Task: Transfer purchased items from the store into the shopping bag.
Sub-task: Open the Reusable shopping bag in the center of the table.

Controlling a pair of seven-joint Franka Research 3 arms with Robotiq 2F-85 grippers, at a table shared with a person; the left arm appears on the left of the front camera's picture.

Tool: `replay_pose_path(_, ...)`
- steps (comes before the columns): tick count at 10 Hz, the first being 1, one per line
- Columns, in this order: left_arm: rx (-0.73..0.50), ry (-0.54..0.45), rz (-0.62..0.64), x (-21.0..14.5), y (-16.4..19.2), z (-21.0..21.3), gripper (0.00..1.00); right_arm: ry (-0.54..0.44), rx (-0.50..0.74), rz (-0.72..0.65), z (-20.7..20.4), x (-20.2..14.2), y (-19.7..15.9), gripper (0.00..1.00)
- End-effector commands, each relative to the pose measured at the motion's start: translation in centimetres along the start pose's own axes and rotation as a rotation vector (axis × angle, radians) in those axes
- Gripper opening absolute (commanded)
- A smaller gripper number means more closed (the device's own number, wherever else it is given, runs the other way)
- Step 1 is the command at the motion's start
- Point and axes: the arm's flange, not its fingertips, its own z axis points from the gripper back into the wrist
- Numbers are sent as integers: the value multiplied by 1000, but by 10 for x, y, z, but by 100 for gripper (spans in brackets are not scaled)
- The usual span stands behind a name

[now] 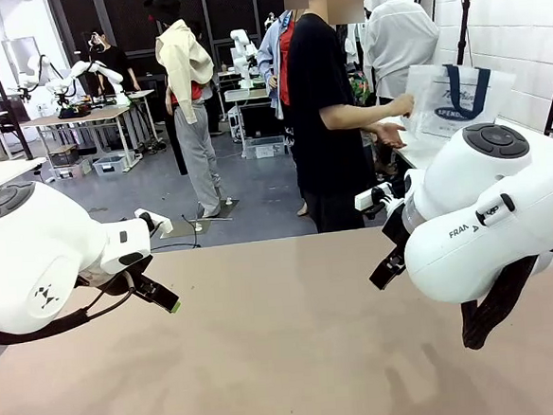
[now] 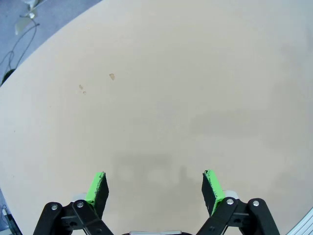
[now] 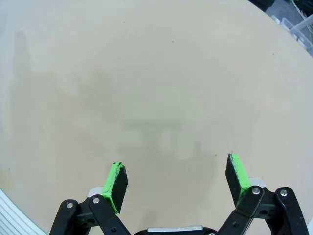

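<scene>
Over on the left, the white left arm [image 1: 33,258] hangs low above the tan table [image 1: 287,359], and the left gripper [image 1: 159,294] juts out from it towards the middle, a green tip showing at the end of a dark finger; seen from its own wrist, the two green pads [image 2: 97,188] stand wide apart with nothing between them, so that claw is open and empty above bare tabletop; a couple of small brownish marks [image 2: 112,76] sit on the surface ahead of it, well apart from the fingers, and a strip of grey floor shows past the table's curved edge; past the far edge, a little right of centre, a person [image 1: 323,119] in a black T-shirt stands side-on, turned to the right; just below and right of them the right gripper [image 1: 387,268] pokes out dark from under the bulky white right arm [image 1: 486,217]; from its wrist the green pads [image 3: 117,181] are likewise spread wide over plain table, gripping nothing and touching nothing; farther right, beyond the table and behind that arm's upper joint, the shopping bag [image 1: 459,100] stands upright, whitish with navy handles and a navy logo; the person's hand [image 1: 400,106] holds its left edge; its bottom is hidden behind the arm, so I cannot tell what it rests on.
</scene>
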Motion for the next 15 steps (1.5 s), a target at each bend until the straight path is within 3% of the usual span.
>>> replay_pose_path(1,1,0,2,0,1,0,100,0,0,0,0,0,0,100)
replay_pose_path(15,1,0,2,0,1,0,100,0,0,0,0,0,0,100)
